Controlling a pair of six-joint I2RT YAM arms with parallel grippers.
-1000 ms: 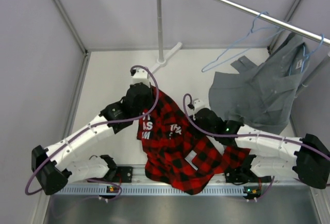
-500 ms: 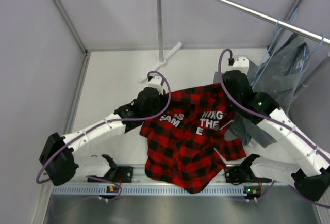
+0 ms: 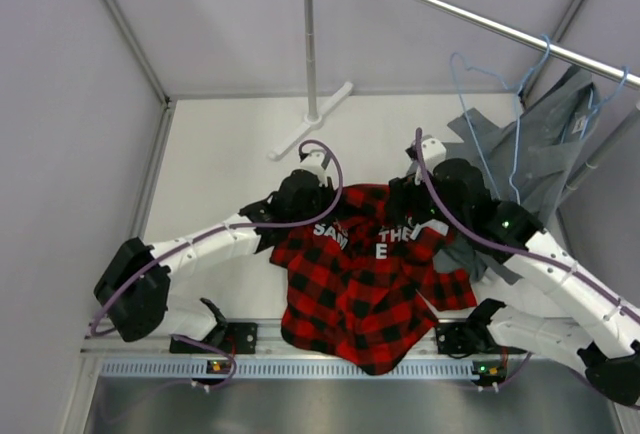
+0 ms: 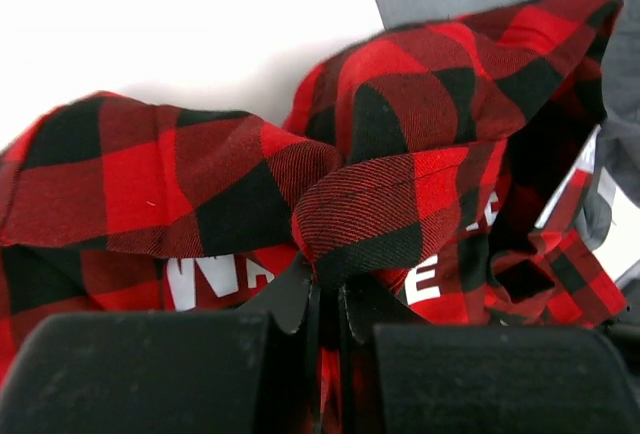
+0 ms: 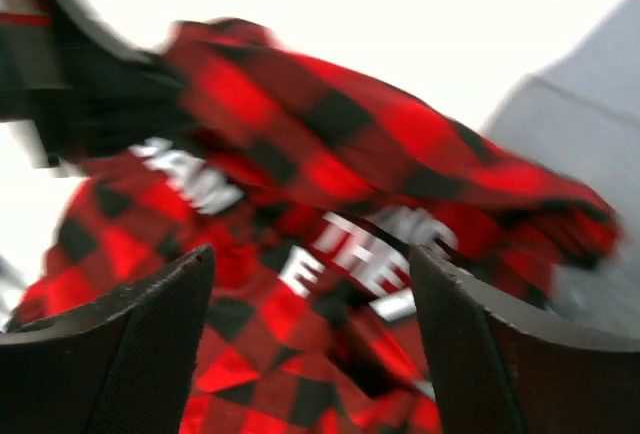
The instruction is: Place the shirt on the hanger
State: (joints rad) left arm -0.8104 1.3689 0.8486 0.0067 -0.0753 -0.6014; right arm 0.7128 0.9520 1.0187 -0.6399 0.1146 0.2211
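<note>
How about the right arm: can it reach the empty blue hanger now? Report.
Probably yes: the right pincer is open, and the hanger hangs just beyond that arm with nothing visibly between them.

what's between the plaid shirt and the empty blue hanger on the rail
Mainly the right arm itself: in the top view its wrist sits between the shirt and the hanger, with its fingers open. The grey garment hangs right beside the hanger and may crowd it. Nothing else visible blocks the way.
</note>
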